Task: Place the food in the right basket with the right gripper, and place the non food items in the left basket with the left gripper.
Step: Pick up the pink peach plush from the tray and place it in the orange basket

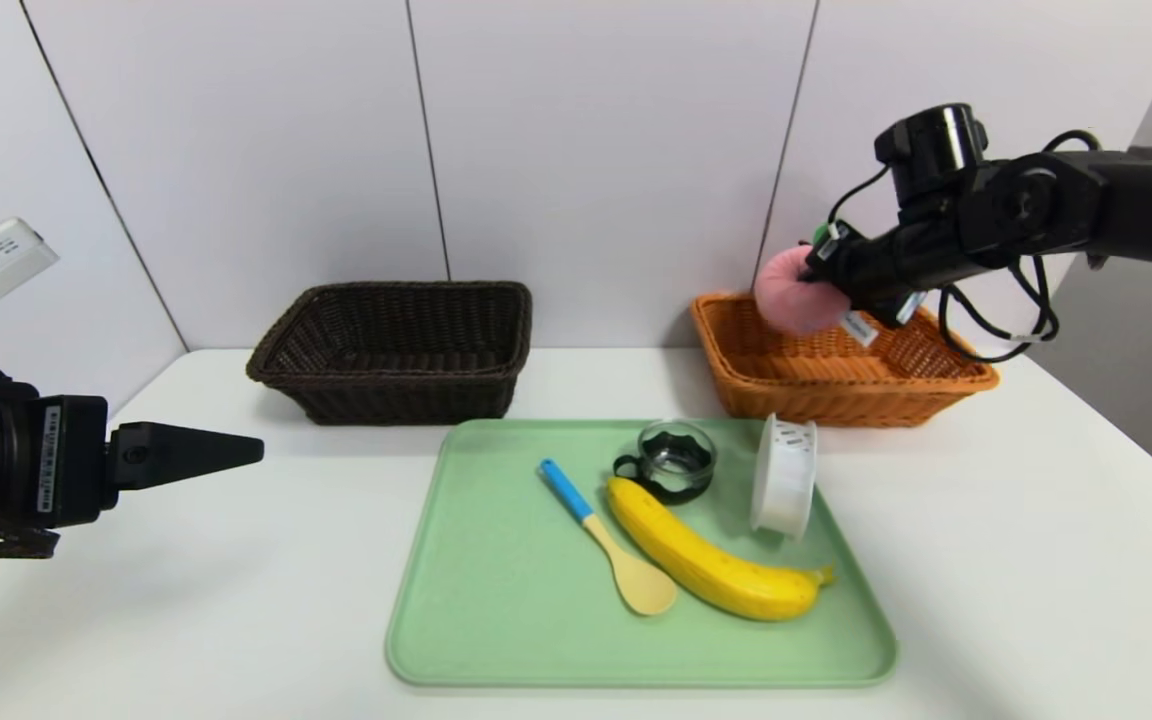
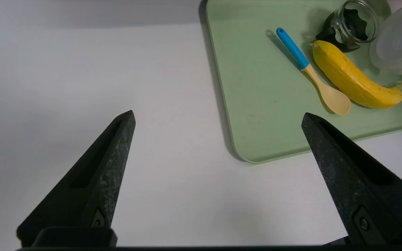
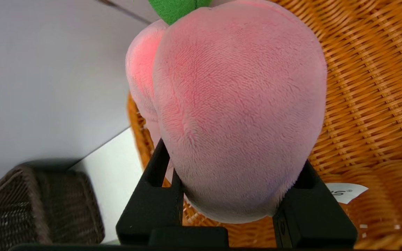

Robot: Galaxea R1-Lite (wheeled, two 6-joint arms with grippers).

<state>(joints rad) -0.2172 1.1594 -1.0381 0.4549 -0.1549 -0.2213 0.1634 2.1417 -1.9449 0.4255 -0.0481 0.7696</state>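
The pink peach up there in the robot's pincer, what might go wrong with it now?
The peach hangs over the orange basket, so if the right pincer lets go carelessly, it could bounce off the rim. Its loose white tag might catch on the wicker. The peach is round and plush, so it could perhaps slip before it is lowered.

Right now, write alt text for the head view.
The right gripper grips a pink plush peach over the orange basket. A green tray holds a banana, spoon, cup and tape roll; the left gripper hovers open at left, near the dark basket.
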